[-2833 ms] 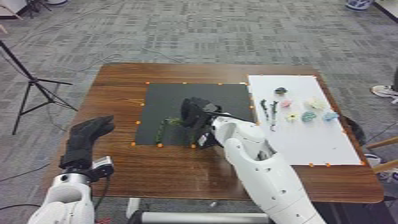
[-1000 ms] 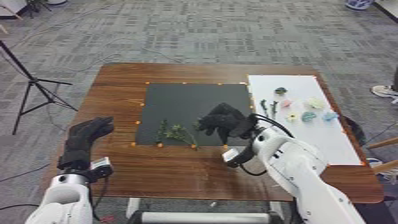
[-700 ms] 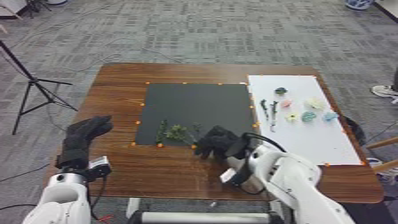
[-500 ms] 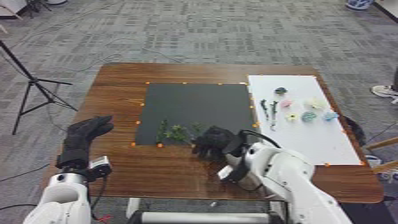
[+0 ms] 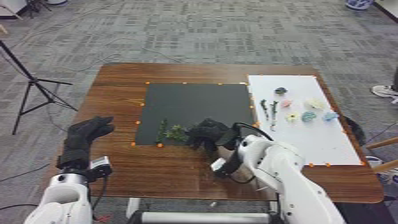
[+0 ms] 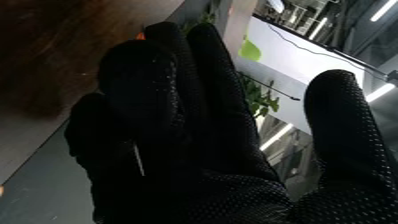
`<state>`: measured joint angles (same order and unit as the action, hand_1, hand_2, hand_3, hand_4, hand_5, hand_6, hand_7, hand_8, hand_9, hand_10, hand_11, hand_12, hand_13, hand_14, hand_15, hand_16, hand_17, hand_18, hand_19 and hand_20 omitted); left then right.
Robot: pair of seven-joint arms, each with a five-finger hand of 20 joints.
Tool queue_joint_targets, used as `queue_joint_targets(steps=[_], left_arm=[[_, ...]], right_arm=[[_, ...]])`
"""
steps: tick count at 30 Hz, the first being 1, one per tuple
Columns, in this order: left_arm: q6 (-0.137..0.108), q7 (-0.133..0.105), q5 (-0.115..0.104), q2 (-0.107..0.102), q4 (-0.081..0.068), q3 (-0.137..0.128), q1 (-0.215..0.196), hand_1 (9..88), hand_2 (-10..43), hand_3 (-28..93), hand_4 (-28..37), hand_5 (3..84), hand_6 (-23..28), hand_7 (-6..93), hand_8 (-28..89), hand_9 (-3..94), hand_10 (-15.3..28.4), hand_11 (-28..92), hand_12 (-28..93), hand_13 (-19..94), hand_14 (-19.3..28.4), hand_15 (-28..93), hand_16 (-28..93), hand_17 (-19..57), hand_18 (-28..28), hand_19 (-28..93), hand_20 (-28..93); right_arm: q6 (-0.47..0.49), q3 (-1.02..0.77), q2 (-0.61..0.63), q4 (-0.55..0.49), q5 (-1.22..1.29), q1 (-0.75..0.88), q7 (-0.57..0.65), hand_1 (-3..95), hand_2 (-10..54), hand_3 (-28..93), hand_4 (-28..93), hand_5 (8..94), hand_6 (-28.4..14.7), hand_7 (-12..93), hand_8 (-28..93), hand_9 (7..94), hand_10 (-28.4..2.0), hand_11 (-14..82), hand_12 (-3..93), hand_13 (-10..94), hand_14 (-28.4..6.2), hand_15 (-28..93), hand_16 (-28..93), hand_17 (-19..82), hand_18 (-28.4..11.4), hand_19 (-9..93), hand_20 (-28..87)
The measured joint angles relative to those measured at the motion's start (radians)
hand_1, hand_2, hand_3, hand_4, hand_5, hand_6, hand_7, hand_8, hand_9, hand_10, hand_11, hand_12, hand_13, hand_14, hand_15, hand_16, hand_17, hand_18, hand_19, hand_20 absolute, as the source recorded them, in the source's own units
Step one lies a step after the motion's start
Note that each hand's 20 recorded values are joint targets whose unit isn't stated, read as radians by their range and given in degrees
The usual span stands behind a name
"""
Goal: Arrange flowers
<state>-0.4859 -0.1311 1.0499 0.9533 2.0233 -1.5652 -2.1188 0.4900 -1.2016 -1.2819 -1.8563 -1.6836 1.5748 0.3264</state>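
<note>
Right robot hand [image 5: 208, 131] at the black mat [image 5: 195, 102], beside leafy greenery

The right robot hand is over the mat's near right corner, its arm reaching back over the bench [image 5: 160, 177]. In the right wrist view, this robot hand [image 6: 222, 192] has its fingers [image 6: 222, 100] extended side by side, with the thumb [image 6: 338, 120] spread well apart from them. Green leaves [image 6: 259, 100] show through the gap between thumb and fingers; whether anything touches the glove, I cannot tell.

Just left of the robot hand, a bushy green sprig [image 5: 175, 133] lies on the near part of the mat. Left of that is a slim green stem [image 5: 161, 131], lengthwise, close to an orange marker [image 5: 161, 145] on the mat's near edge.

To the right of the mat is a white sheet [image 5: 311, 145]. Two dark stems [image 5: 264, 105] [image 5: 274, 109] lie near its left side. Beside them are the flower heads: pink [image 5: 286, 104], yellow [image 5: 291, 117], cream [image 5: 314, 103], blue-green [image 5: 308, 116] and pale blue [image 5: 330, 116], with a dark one [image 5: 281, 91] farther away.

The left robot hand [image 5: 82, 135] is at the bench's left side, apart from the mat, fingers relaxed.
</note>
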Motion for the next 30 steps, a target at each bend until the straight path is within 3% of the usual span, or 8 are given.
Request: queue_joint_targets(steps=[15,30], left_arm=[[0.000,0.002,0.000,0.002,0.000,-0.001,0.000,29.2,11.5,68,-23.9,60.5,4.3,17.4,-8,61.0,15.5,26,16,47,19.4,29,-3,9.2,12.3,11,18],[0.005,0.008,0.001,0.001,-0.002,0.009,0.016,29.1,11.7,68,-24.2,61.0,4.1,17.9,-8,62.2,15.4,25,17,48,20.0,29,-2,9.0,12.6,12,18]], right_arm=[[0.029,-0.008,0.027,-0.049,0.017,0.023,0.017,20.7,10.2,53,-9,71.5,-4.3,12,-6,75.3,-16.9,10.0,13.8,81,-12.2,58,33,50,-23.2,93,56],[0.035,-0.003,-0.006,0.034,-0.020,-0.010,-0.029,21.9,10.5,50,-7,70.1,-4.3,12,-6,73.0,-16.9,9.6,13.4,80,-12.3,58,33,49,-23.0,93,56]])
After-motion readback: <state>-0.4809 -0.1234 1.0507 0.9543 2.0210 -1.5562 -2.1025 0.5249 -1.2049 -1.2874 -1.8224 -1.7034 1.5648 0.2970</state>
